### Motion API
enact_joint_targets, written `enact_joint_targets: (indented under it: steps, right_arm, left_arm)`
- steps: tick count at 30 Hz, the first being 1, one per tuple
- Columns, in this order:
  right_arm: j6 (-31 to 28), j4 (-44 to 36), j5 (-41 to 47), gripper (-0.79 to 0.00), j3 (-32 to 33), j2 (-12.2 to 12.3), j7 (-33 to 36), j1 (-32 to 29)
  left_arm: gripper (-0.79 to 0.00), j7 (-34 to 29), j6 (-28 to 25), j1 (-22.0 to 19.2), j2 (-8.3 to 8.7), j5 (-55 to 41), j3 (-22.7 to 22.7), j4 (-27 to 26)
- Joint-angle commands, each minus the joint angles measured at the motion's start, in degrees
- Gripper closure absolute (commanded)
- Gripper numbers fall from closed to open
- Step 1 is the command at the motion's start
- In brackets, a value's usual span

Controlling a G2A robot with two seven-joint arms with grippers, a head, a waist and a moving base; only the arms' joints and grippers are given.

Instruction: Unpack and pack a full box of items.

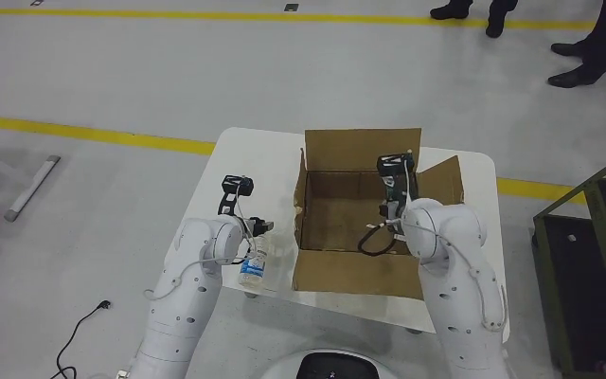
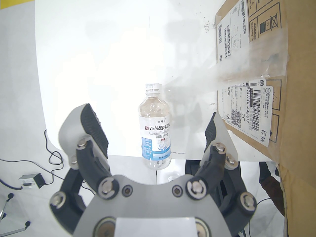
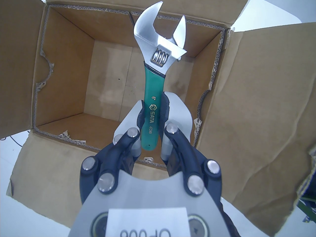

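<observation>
An open cardboard box (image 1: 355, 270) stands on the white table (image 1: 260, 152); its inside (image 3: 111, 75) looks bare. Above the box opening, my right gripper (image 3: 152, 106) (image 1: 393, 185) is shut on the green handle of an adjustable wrench (image 3: 158, 57), whose silver head points toward the box's far side. A clear bottle (image 2: 155, 129) (image 1: 252, 270) with a white and blue label lies left of the box, cap pointing away, base over the table's front edge. My left gripper (image 2: 151, 119) (image 1: 237, 189) hangs open above the bottle, fingers (image 2: 92, 124) well apart on either side.
The box's labelled side wall (image 2: 249, 80) stands close to my left gripper. Its flaps (image 3: 259, 104) are spread outward. A cable (image 1: 80, 327) lies on the floor at the left and a green rack (image 1: 568, 275) stands right of the table.
</observation>
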Motion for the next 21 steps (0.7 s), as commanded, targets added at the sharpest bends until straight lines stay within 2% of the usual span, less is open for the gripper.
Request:
enact_joint_targets:
  steps: [1,13,21]
  right_arm:
    - [-0.08,-2.35,0.55,0.0,1.13,0.14,0.31,-0.46]
    - [-3.2,-19.01,6.43,0.0,11.46,1.46,6.17,-4.59]
    - [-3.0,-24.13,10.66,0.0,22.75,2.56,8.44,-7.33]
  left_arm:
    - [-0.785,0.0,0.0,0.0,0.0,0.0,0.0,0.0]
    - [-0.785,0.0,0.0,0.0,0.0,0.0,0.0,0.0]
    - [-0.785,0.0,0.0,0.0,0.0,0.0,0.0,0.0]
